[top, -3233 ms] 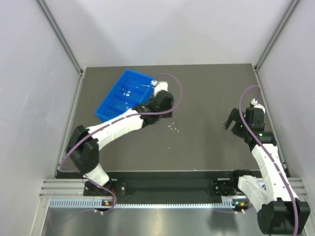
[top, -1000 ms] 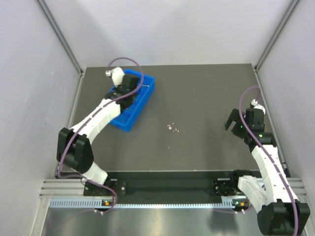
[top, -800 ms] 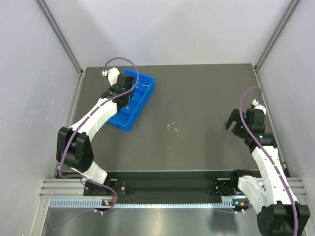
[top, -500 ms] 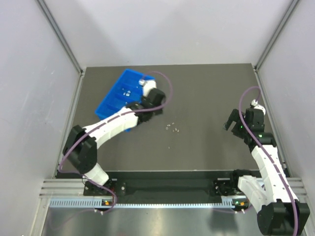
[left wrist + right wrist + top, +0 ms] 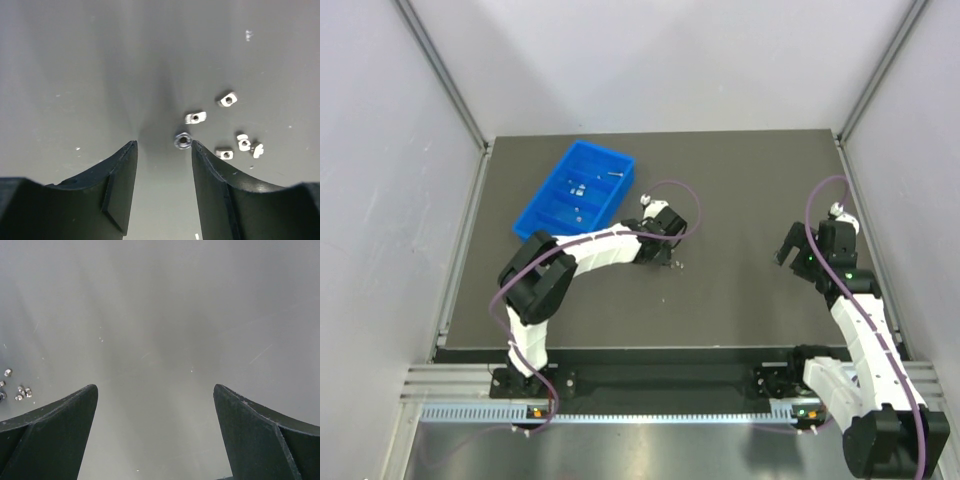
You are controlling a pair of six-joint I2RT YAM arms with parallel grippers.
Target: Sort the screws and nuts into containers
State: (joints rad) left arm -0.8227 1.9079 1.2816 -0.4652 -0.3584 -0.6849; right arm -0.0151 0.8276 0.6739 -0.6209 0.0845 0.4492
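Note:
The blue tray point(image 5: 548, 215) lies at the back left, with a few small silver pieces in its compartments and one screw point(image 5: 613, 172) in its far end. Several loose nuts point(image 5: 673, 264) lie on the dark table in front of centre. My left gripper point(image 5: 665, 252) is low over them, open and empty. In the left wrist view, a round nut point(image 5: 182, 140) lies just off the inner side of my right fingertip point(image 5: 196, 147), with several other nuts point(image 5: 195, 117) to the right, outside my gripper point(image 5: 162, 145). My right gripper point(image 5: 796, 250) is open and empty, far right.
Grey walls enclose the dark table point(image 5: 740, 180) on three sides. The right wrist view shows bare table between the open gripper point(image 5: 155, 390) fingers and the nut cluster point(image 5: 20, 392) far to its left.
My left gripper has swung from over the blue tray to the right and nearer, down to the loose nuts. The right arm has not moved.

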